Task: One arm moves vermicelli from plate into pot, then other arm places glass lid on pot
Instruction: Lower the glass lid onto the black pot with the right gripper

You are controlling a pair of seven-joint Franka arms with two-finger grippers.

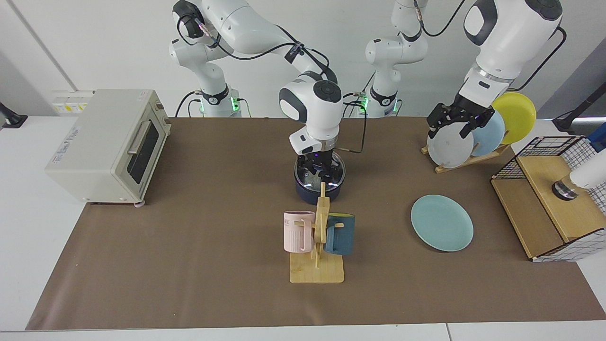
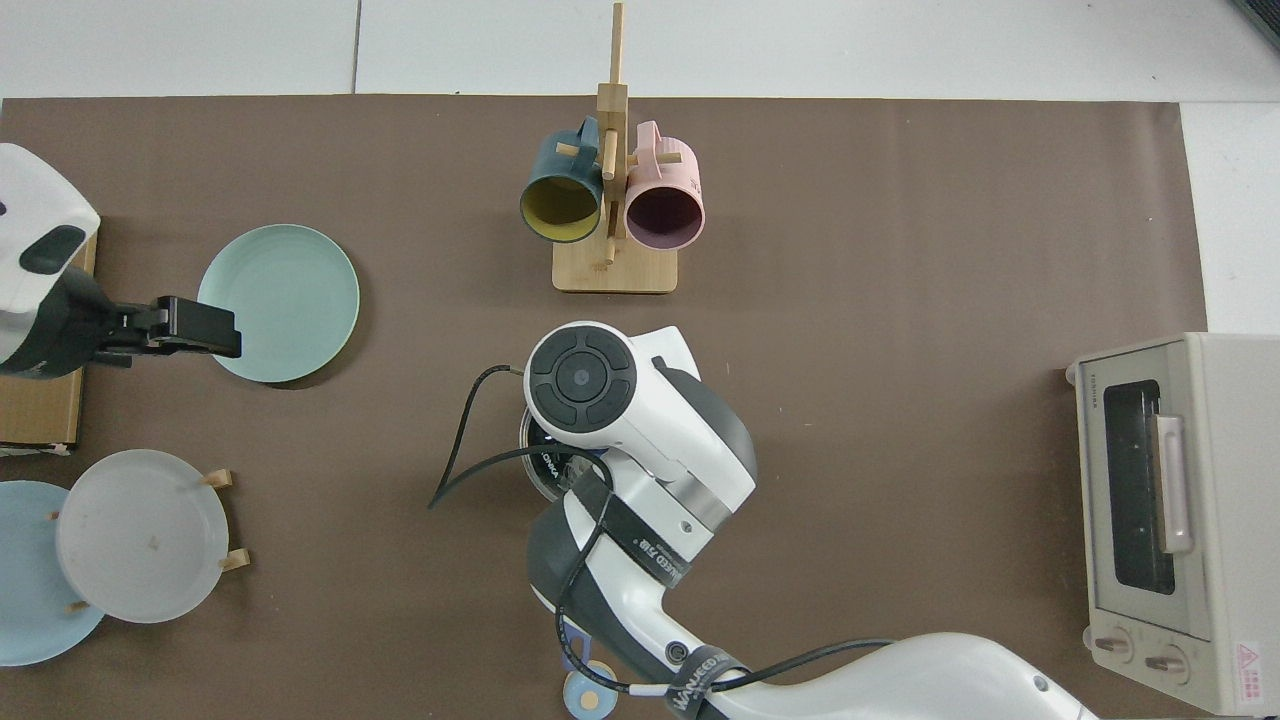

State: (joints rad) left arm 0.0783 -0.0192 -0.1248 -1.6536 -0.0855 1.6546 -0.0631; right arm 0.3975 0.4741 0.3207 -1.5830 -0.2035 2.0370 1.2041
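on the tabletop your right tool sits over the pot mid-scene, shut on nothing, the glass lid resting on the pot; knock it off-centre and it could tip off. the plate is bare. left tool waits spread, far right.

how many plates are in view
4: a teal plate lying flat on the brown mat, and a grey plate, a light blue plate and a yellow plate standing in the wooden rack.
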